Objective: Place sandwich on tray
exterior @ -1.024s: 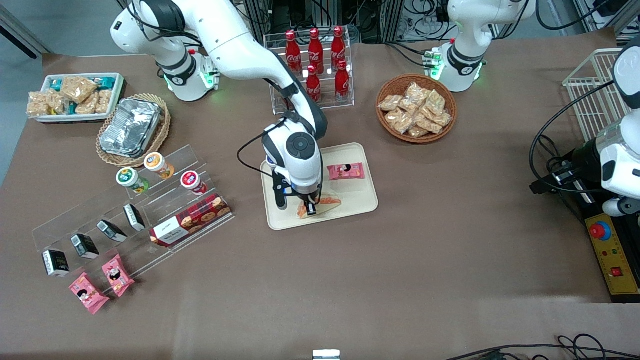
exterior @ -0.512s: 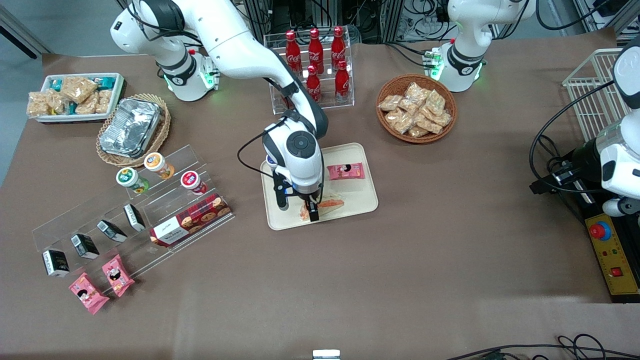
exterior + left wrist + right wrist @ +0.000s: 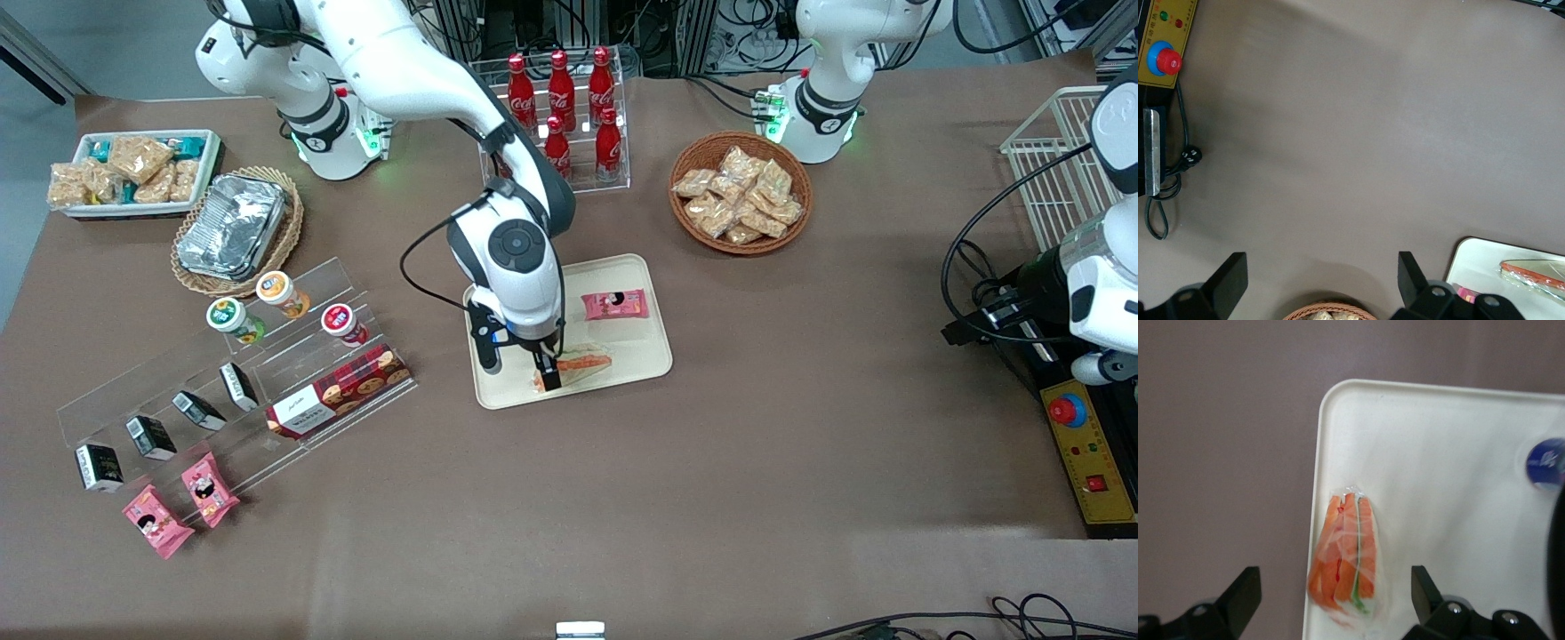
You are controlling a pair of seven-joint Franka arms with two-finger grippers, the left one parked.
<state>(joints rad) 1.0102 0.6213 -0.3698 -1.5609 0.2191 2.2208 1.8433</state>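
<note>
The sandwich point(image 3: 582, 364), a clear-wrapped wedge with orange and green filling, lies on the cream tray point(image 3: 636, 351), close to the tray edge nearest the front camera. My right gripper point(image 3: 519, 366) hovers well above it, open, with one finger point(image 3: 550, 374) overlapping the sandwich's end in the front view. In the right wrist view the sandwich point(image 3: 1346, 557) lies by the tray point(image 3: 1451, 487) rim, between the spread fingers of the gripper point(image 3: 1335, 603) and touching neither. The left wrist view catches the tray corner point(image 3: 1475, 263) and the sandwich point(image 3: 1531, 275).
A pink snack packet point(image 3: 614, 305) also lies on the tray. A rack of cola bottles point(image 3: 560, 107) and a wicker basket of snacks point(image 3: 740, 191) stand farther back. An acrylic shelf with cups and a biscuit box point(image 3: 338, 391) lies toward the working arm's end.
The gripper has opened and let go of the sandwich, then risen and shifted slightly toward the working arm's end. The sandwich now rests on the tray.
</note>
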